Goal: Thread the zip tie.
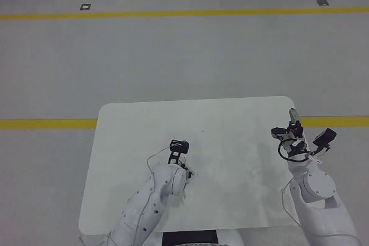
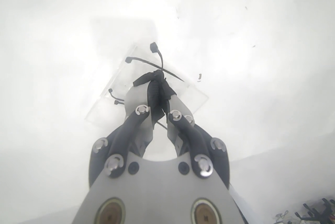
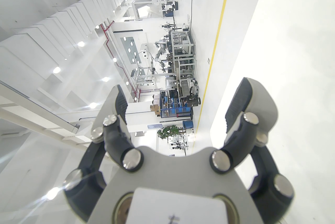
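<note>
Left gripper [image 2: 158,78] sits closest to the lens, fingers [image 2: 134,98] pressed together and clamped on the zip tie [image 2: 160,59]. The strap runs roughly in line with the fingers. Its long axis points away from the wrist with a slight bend, and the square head is at the far end. I see a thin length of strap again in the gap behind the fingertips. Frayed black wrapping on the tips covers the pinch point, so I can't read how much strap is caught.

A second tie [image 2: 146,63] crosses the first just beyond the tips. It lies slanted on a clear plastic piece [image 2: 199,98], a sheet or a shallow tray, I can't tell which. More tie heads [image 2: 116,102] peek out beside one finger, their straps cut off behind it.

Top view: left arm [image 1: 160,190] at lower centre, well inside the edges of the table [image 1: 234,123]. Right arm [image 1: 313,184] at middle right, over the table's right edge. A wide stretch of tabletop lies between them.

Right gripper [image 3: 180,86]: fingers spread wide apart, aimed along the table edge toward the room.
</note>
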You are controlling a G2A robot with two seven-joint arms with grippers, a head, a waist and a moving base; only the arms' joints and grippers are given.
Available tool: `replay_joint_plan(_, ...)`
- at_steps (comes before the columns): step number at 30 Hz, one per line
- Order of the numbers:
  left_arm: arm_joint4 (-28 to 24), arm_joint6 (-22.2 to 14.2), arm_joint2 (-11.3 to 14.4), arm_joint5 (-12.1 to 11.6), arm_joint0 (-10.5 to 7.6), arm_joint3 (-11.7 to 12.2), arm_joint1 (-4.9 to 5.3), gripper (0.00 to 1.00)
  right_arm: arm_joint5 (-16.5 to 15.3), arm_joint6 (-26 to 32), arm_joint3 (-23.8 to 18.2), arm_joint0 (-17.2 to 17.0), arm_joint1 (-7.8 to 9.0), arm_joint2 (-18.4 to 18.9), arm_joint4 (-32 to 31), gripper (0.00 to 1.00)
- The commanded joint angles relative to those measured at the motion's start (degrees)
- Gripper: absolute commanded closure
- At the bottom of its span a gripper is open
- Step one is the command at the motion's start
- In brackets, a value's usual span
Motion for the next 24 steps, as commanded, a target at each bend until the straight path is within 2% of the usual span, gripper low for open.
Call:
replay_joint_plan(1,-0.01,-2.21,-0.54,-1.21,1.14,-2.66,0.37,1.0,0.0,0.0,0.0,0.0,0.0,0.0,0.0,0.0)
replay_joint_plan(3,-0.42,-4.33,-1.3,-2.67,2.07,-5.0,0.75,1.0,0.0,0.0,0.0,0.0,0.0,0.0,0.0,0.0)
replay_joint_plan(10,-0.17,-8.34,-3.2,-5.22,4.37,-10.52,1.75,1.0,0.0,0.0,0.0,0.0,0.0,0.0,0.0,0.0)
replay_joint_plan(14,-1.43,-8.36,-5.13,-6.57,5.75,-14.08,2.34,1.0,0.0,0.0,0.0,0.0,0.0,0.0,0.0,0.0)
replay_joint_plan(17,-3.45,-7.59,-6.42,-6.74,6.56,-15.33,2.6,1.0,0.0,0.0,0.0,0.0,0.0,0.0,0.0,0.0)
replay_joint_plan(20,-8.58,-7.52,-8.92,-7.36,7.23,-17.02,2.89,1.0,0.0,0.0,0.0,0.0,0.0,0.0,0.0,0.0)
replay_joint_plan(23,-15.74,-7.18,-12.89,-8.59,7.73,-18.58,3.27,1.0,0.0,0.0,0.0,0.0,0.0,0.0,0.0,0.0)
replay_joint_plan(24,-20.4,-7.74,-14.85,-9.47,7.97,-18.92,3.42,1.0,0.0,0.0,0.0,0.0,0.0,0.0,0.0,0.0)
